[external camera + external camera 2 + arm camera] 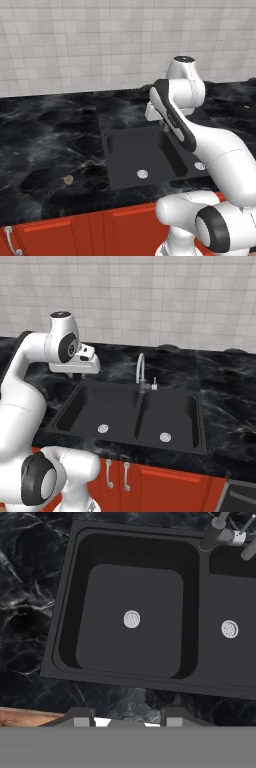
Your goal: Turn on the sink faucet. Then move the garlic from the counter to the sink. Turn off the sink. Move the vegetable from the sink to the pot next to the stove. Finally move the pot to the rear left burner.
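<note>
Black marble worktop (45, 130) carries one dark double sink (85, 398): I count two bowls and two round silver drains, one apiece. One gooseneck sink faucet (140, 372) stands at the rear of the divider. One tan garlic (67, 179) lies on the worktop left of the sink, near the front edge. My gripper (127, 718) hangs over the left bowl's near rim, its two fingertips parted, nothing between them.
</note>
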### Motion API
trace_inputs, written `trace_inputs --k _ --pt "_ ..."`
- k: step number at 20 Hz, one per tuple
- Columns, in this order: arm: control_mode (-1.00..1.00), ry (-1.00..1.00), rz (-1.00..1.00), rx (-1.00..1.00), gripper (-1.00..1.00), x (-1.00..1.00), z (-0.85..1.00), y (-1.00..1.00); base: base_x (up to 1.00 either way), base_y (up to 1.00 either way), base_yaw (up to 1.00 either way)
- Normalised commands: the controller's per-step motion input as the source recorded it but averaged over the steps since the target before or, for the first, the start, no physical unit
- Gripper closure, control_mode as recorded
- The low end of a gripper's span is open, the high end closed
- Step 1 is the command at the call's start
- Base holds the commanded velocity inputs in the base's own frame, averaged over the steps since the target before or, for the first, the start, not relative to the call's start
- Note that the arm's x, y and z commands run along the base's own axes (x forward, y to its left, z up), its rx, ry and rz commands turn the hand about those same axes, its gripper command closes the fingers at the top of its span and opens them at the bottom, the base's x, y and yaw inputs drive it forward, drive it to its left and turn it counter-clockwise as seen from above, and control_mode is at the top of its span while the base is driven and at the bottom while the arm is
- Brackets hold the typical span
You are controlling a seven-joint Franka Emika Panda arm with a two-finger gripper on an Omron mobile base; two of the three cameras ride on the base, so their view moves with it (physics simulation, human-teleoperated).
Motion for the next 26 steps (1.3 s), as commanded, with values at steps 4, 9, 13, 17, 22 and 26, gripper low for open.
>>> trace_inputs --k 4,9,13,17,22,26 --pt "1.00 -0.06 0.00 0.00 -1.00 0.00 0.00 0.00 0.00 0.00 0.00" --pt "1.00 0.00 0.00 0.00 -1.00 0.00 0.00 0.00 0.00 -0.06 0.00" --pt "1.00 0.00 0.00 0.00 -1.00 0.00 0.00 0.00 0.00 -0.43 0.00" --pt "1.00 0.00 0.00 0.00 -1.00 0.00 0.00 0.00 0.05 -0.55 0.00" --pt "1.00 0.00 0.00 0.00 -1.00 0.00 0.00 0.00 0.20 -0.50 0.00" --pt "1.00 0.00 0.00 0.00 -1.00 0.00 0.00 0.00 0.45 -0.15 0.00"
